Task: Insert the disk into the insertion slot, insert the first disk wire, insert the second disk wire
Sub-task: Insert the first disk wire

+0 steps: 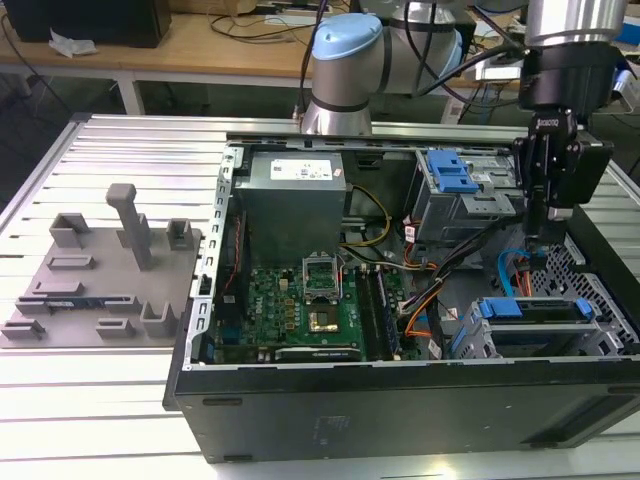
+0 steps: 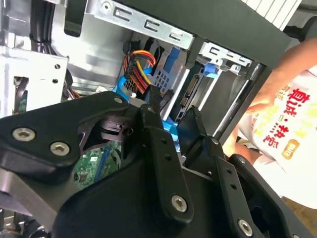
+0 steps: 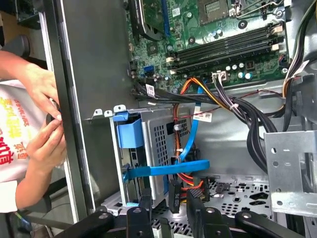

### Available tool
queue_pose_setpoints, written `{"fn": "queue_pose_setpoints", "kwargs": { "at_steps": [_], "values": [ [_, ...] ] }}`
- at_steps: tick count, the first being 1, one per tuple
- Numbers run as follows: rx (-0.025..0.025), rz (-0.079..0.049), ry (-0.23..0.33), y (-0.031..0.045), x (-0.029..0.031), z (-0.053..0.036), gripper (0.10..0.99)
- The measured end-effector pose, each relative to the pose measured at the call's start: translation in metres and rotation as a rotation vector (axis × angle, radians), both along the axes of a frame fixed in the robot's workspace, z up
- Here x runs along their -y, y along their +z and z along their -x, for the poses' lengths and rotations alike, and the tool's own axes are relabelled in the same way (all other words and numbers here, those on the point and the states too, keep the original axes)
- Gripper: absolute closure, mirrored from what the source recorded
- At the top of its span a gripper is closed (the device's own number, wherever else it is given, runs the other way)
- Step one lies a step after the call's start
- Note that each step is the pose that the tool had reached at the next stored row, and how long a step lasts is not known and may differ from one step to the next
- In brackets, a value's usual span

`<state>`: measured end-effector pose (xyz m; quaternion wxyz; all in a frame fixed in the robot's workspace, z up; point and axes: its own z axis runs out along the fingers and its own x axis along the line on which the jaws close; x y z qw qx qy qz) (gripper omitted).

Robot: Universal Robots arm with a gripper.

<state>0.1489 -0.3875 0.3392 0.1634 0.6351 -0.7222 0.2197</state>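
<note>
- The disk (image 1: 535, 310) sits in the insertion slot (image 1: 467, 333), at the corner of the open computer case (image 1: 400, 410) nearest the camera on the exterior view's right. Its blue carrier runs along the top of the bay.
- In the first wrist view the carrier shows as a blue block at the slot's (image 3: 161, 144) end.
- The gripper (image 1: 540, 232) hangs just above the slot, near the case's edge on the exterior view's right.
- In both wrist views its fingers (image 3: 145, 206) stand apart and clamp nothing.
- A black connector (image 3: 174, 191) stands upright in the gap between them, touching neither.
- A blue data cable (image 3: 190, 124) runs down beside the slot towards that connector. Whether it is plugged in, I cannot tell.
- A bundle of orange, red and yellow wires (image 3: 184, 96) passes just beside the blue cable.
- A taller grey cage with a blue latch (image 1: 450, 180) stands at the far edge of the case.
- The motherboard (image 1: 300, 290) lies in the case's middle, with the power supply (image 1: 290, 195) behind it.
- A person's hands (image 3: 42, 94) rest at the case's outer wall.
- A grey fixture plate (image 1: 100, 270) lies on the slatted table (image 1: 90, 410), beside the case.
</note>
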Motion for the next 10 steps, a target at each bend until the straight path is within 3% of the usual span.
{"fn": "queue_pose_setpoints", "kwargs": {
  "at_steps": [10],
  "values": [
    [-0.0026,0.004,0.000,-0.0048,-0.0001,-0.0003,0.675]
  ]
}}
